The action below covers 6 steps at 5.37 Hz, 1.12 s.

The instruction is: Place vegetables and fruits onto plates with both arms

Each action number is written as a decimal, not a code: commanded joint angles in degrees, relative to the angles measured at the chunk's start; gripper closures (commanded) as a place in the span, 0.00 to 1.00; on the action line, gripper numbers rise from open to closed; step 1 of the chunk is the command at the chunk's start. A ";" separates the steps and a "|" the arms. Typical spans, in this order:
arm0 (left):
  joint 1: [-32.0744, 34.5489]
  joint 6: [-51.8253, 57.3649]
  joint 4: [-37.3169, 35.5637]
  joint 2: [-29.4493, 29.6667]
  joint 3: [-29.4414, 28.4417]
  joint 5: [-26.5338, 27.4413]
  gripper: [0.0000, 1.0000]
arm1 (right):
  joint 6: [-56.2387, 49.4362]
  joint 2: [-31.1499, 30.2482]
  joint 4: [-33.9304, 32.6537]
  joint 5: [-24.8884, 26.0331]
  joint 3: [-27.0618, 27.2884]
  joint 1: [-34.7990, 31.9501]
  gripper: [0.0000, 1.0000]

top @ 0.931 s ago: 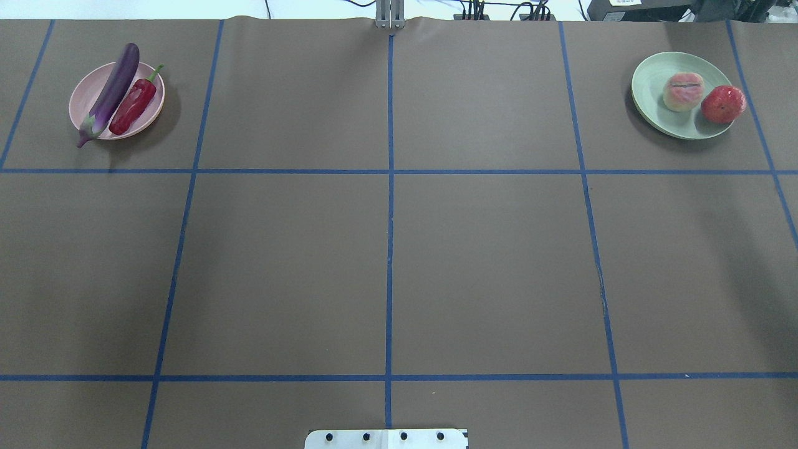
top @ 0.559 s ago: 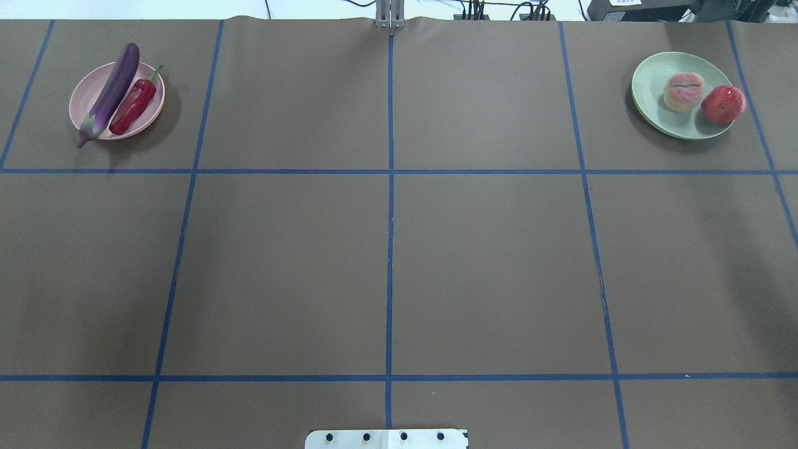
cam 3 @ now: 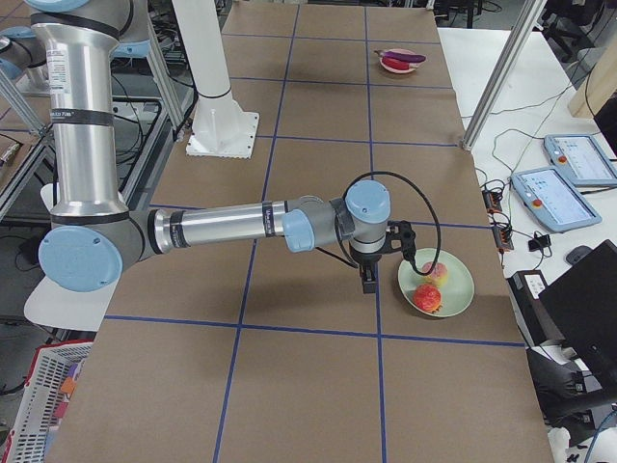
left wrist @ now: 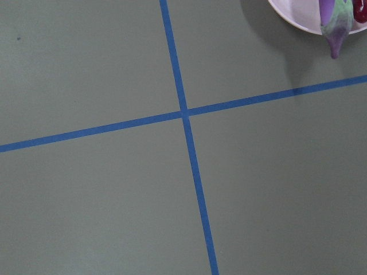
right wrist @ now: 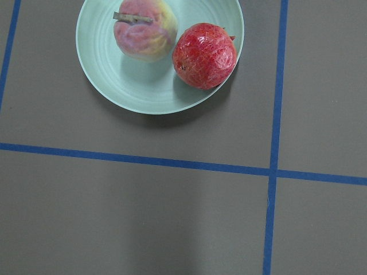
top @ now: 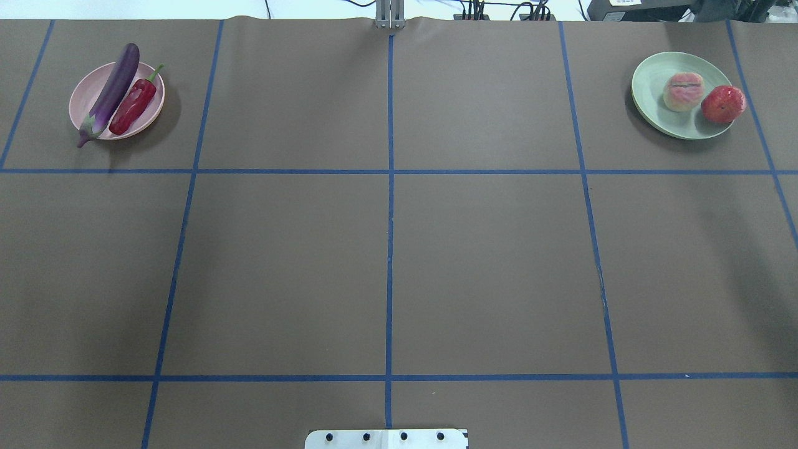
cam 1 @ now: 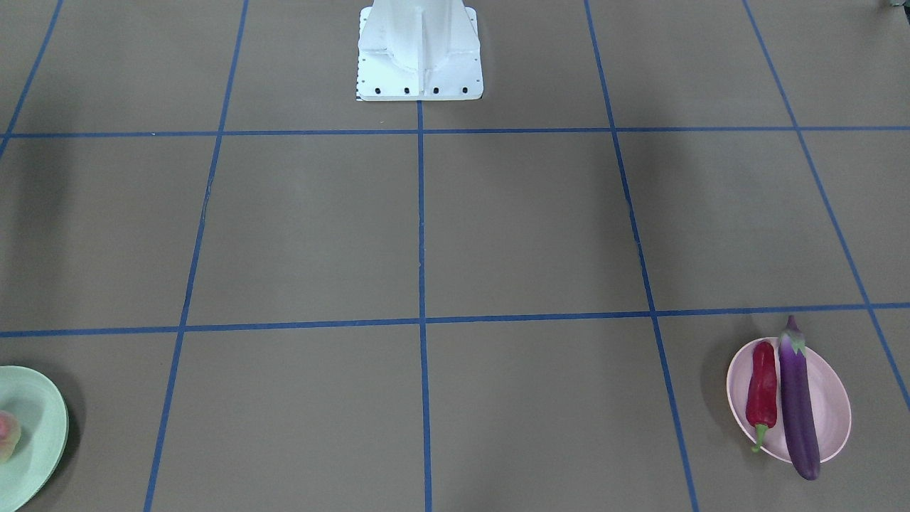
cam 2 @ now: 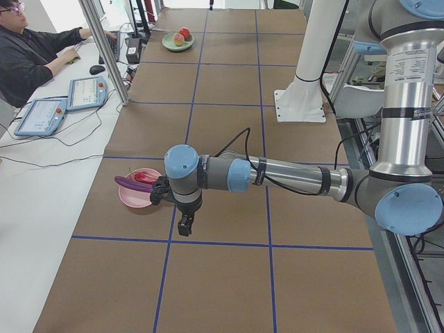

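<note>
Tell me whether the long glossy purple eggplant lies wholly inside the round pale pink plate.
Not wholly: the purple eggplant rests across the pink plate, and both ends overhang its rim in the overhead view.

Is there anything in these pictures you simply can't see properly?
Left pincer: shows only in the exterior left view, small; open or shut cannot be told.
Right pincer: same, exterior right view only.
Green plate: front-facing view's left edge cuts it; the pomegranate falls outside.
Eggplant: left wrist view's top edge leaves only its cap end.
</note>
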<state>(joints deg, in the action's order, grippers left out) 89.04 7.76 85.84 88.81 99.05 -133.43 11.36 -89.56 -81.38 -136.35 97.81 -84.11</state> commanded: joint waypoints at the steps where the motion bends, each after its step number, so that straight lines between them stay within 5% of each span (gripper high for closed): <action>1: 0.00 0.15 0.03 -0.13 1.05 0.01 0.00 | 0.06 0.00 -0.01 0.47 -0.08 0.00 0.00; 6: 0.00 0.15 0.03 -1.96 2.72 0.10 0.00 | 0.06 -0.62 -0.27 1.79 -0.25 0.00 0.00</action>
<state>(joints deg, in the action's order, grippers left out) 89.11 7.91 85.87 87.59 100.98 -133.37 11.43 -90.05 -81.65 -134.77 97.62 -84.11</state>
